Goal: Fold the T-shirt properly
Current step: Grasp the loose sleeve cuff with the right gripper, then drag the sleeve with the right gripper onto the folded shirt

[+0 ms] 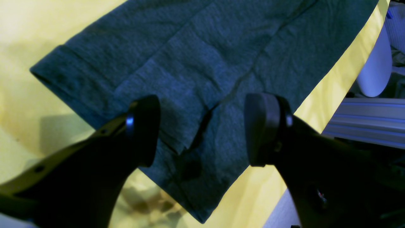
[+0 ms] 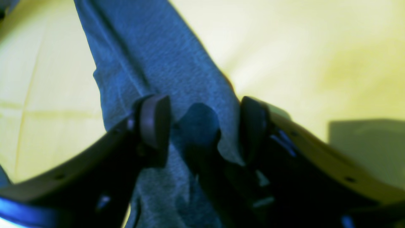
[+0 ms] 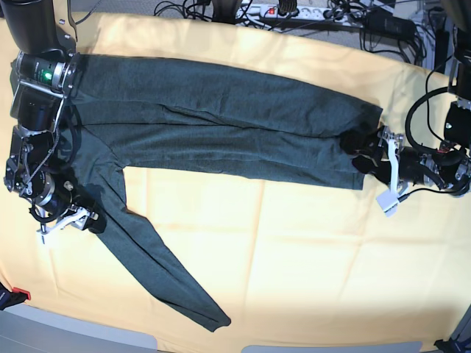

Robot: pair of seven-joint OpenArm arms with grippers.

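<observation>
While the T-shirt (image 3: 221,125) lies flat, left gripper (image 1: 202,129) hovers spread over its hem; right gripper (image 2: 202,126) straddles a sleeve, grip unclear.

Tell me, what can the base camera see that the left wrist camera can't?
Only the base view shows the whole T-shirt spread out, its long sleeve trailing toward the front edge, the right gripper at that sleeve, and the cables at the back. Only the left wrist view shows, close up, a dark crease between the pads and the stitched hem. Both show the yellow cloth under the shirt and the left gripper, jaws apart, at the shirt's end.
</observation>
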